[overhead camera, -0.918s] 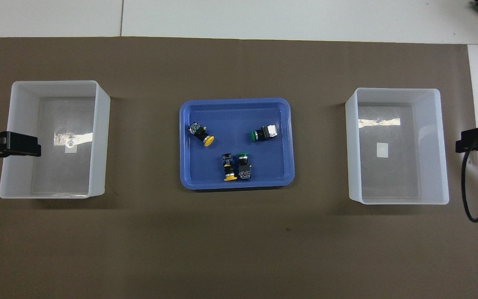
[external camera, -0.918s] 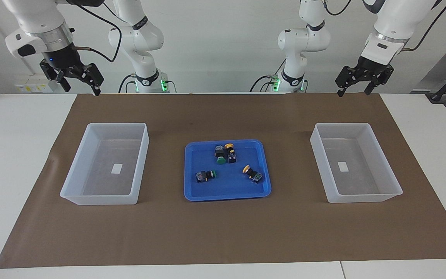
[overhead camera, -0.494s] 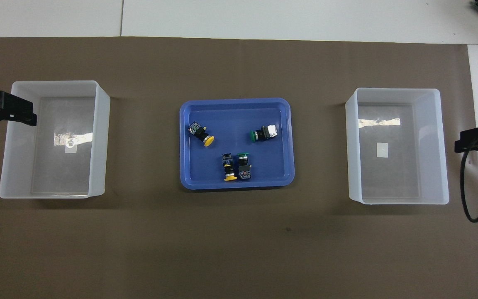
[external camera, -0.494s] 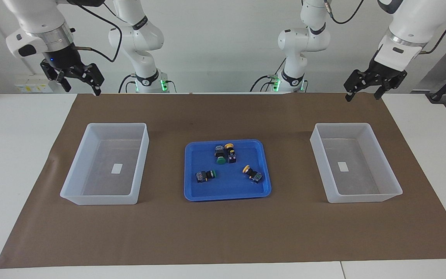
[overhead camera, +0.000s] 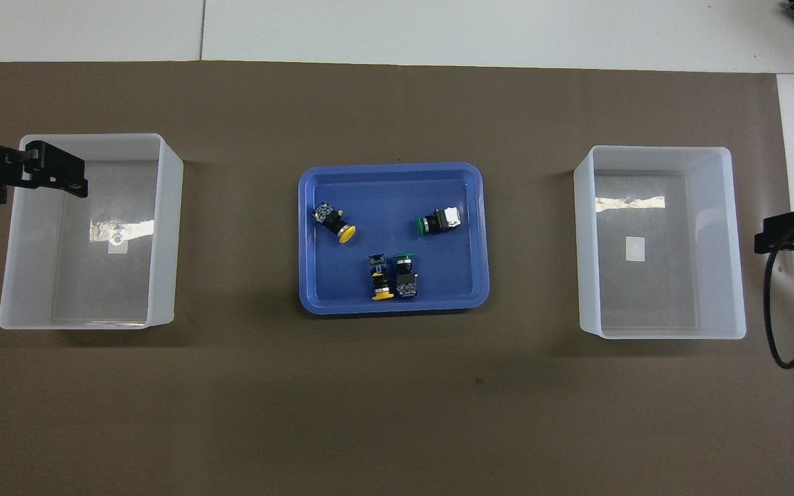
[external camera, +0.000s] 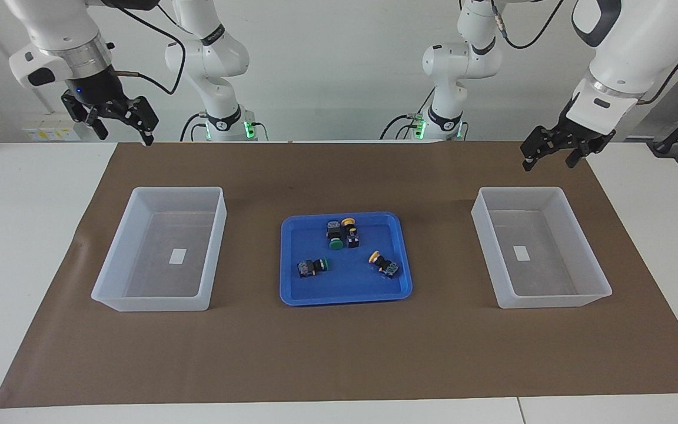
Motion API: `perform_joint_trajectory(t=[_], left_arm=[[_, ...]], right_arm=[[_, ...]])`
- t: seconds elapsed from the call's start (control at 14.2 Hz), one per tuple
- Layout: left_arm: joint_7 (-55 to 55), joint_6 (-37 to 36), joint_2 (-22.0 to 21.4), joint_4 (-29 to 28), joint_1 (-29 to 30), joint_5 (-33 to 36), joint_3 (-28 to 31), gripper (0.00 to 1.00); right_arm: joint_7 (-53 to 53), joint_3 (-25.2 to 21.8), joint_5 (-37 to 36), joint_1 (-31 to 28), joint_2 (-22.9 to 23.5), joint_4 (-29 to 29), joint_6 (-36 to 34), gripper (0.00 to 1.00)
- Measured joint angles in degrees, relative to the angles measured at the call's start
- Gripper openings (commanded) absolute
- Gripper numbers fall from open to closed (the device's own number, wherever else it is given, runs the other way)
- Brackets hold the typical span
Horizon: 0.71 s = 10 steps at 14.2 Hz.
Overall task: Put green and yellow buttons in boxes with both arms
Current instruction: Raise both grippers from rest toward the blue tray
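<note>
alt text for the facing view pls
Four green and yellow push buttons lie in a shallow blue tray between two empty translucent white bins. The open left gripper and right gripper hang above the brown mat.

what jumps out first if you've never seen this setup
The blue tray in the middle of the brown mat, holding four push buttons: a yellow button and a green button lying side by side, another green one and another yellow one apart. Flanking it are two translucent boxes with no buttons in them. The left gripper and right gripper hang open in the air, holding nothing.
</note>
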Motion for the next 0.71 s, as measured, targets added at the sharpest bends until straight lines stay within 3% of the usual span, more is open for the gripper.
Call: perform_joint_trajectory(t=[0.49,0.71], left_arm=[[0.0,0.36,-1.32,-1.64,0.0,0.0,-0.01,1.0],[0.0,0.93,-1.33,-1.78,0.0,0.0,-0.03,1.0]], right_arm=[[1.25,0.4,0.01,2.33,0.11,-1.46,3.37,1.0],[8.73,0.55,0.02,7.16,0.63,-5.67,10.75,1.0]])
